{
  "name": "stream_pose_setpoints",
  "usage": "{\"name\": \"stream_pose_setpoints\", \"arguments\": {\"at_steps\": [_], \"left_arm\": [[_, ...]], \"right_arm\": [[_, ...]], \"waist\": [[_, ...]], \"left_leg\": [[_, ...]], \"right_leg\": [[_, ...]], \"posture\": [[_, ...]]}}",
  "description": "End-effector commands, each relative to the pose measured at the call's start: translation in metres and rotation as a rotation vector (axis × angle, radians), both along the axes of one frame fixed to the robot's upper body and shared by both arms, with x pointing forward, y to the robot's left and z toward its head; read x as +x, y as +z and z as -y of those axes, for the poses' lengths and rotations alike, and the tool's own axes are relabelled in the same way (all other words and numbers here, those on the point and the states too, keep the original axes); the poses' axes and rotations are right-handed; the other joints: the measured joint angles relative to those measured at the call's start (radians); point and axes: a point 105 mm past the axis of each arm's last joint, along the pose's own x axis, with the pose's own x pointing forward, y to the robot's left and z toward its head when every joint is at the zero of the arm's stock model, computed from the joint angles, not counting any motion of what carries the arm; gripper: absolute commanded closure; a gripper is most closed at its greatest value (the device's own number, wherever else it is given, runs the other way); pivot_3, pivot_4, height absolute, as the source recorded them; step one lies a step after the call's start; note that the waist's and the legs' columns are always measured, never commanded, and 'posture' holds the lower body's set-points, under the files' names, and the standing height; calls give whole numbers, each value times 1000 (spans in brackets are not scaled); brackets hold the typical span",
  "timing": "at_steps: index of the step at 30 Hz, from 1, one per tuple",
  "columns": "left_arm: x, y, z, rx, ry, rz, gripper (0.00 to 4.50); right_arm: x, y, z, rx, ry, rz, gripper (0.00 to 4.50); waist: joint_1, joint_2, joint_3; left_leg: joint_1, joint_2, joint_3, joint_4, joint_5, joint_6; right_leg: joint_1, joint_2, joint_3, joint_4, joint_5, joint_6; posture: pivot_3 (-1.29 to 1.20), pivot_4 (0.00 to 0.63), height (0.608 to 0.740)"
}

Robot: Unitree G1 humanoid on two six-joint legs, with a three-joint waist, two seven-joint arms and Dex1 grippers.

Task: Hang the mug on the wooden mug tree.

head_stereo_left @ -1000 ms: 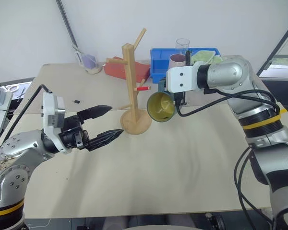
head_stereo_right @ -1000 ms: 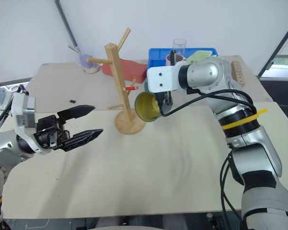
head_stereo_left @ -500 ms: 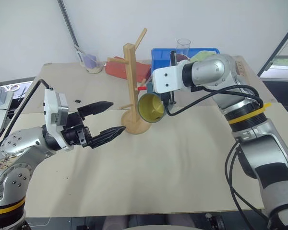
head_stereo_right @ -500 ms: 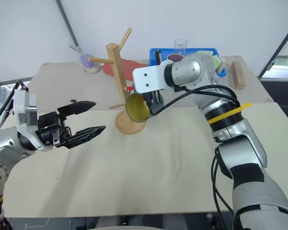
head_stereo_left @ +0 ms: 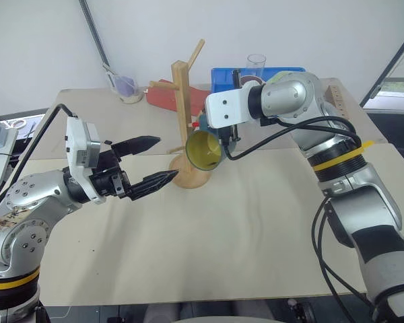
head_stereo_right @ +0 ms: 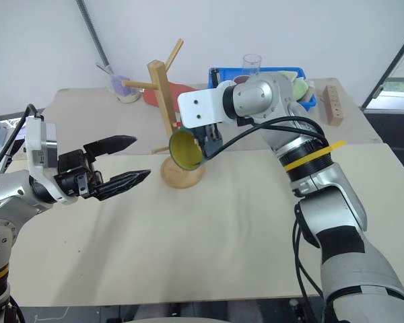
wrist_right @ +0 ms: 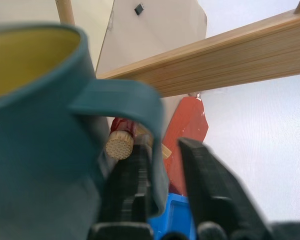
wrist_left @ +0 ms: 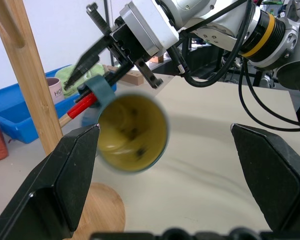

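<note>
In the left eye view, the mug (head_stereo_left: 204, 149) hangs in the air beside the post of the wooden mug tree (head_stereo_left: 184, 128), its yellow mouth turned forward, above the counter (head_stereo_left: 242, 222). The left tool (head_stereo_left: 154, 161) waits nearby with fingers spread, grasping nothing. In the left wrist view, the loop handle (wrist_left: 101, 89) lies over the red-tipped peg (wrist_left: 80, 106), and the right tool (wrist_left: 121, 64) sits at that handle. In the right wrist view, the handle's band runs between the two black fingers (wrist_right: 132, 182), which stand a little apart, so I cannot tell whether they pinch it. The mug looks stiff, smooth, probably breakable and not heavy; I judge the handle the best place to hold.
</note>
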Motion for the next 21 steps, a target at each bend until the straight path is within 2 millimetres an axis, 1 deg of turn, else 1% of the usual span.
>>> {"name": "stream_pose_setpoints", "arguments": {"at_steps": [1,2,5,10,13,15,17,19,21], "left_arm": [[-1,9,0,-13,-6,51,0],[-1,9,0,-13,-5,53,0],[0,10,-1,-17,-1,59,0],[2,10,-2,-10,10,68,0],[9,5,-8,51,63,64,0],[13,3,-14,98,88,63,0],[19,-1,-22,168,129,45,0],[28,-5,-37,267,206,35,0],[35,-4,-47,300,259,41,0]], "right_arm": [[-7,26,-1,48,26,72,2022],[-8,26,0,47,28,75,1629],[-11,29,5,36,33,80,659],[-20,39,23,37,40,45,659],[-28,47,37,95,38,-28,659],[-35,48,49,151,41,-110,659],[-44,46,59,185,51,-191,659],[-57,43,72,258,55,-299,659],[-68,42,81,330,54,-390,659]], "waist": [[0,0,0],[0,0,0],[0,0,0],[3,0,0],[2,0,0],[2,-1,0],[3,-1,0],[2,-1,1],[2,-1,1]], "left_leg": [[0,0,0,0,0,0],[0,0,0,0,0,0],[0,0,0,0,0,0],[0,0,0,0,0,0],[0,0,0,0,0,0],[0,0,0,0,0,0],[0,0,0,0,0,0],[0,0,1,0,-1,-1],[0,0,1,0,-1,-2]], "right_leg": [[0,0,0,0,0,0],[0,0,0,0,0,0],[0,0,0,0,0,0],[0,0,0,0,0,0],[0,0,0,0,0,0],[0,0,0,0,0,0],[0,0,0,0,0,0],[0,-1,0,0,0,0],[0,-1,0,0,0,0]], "posture": [[0,150,724],[0,150,724],[0,150,724],[0,150,724],[0,150,724],[0,150,724],[0,150,724],[0,150,724],[0,150,724]]}}
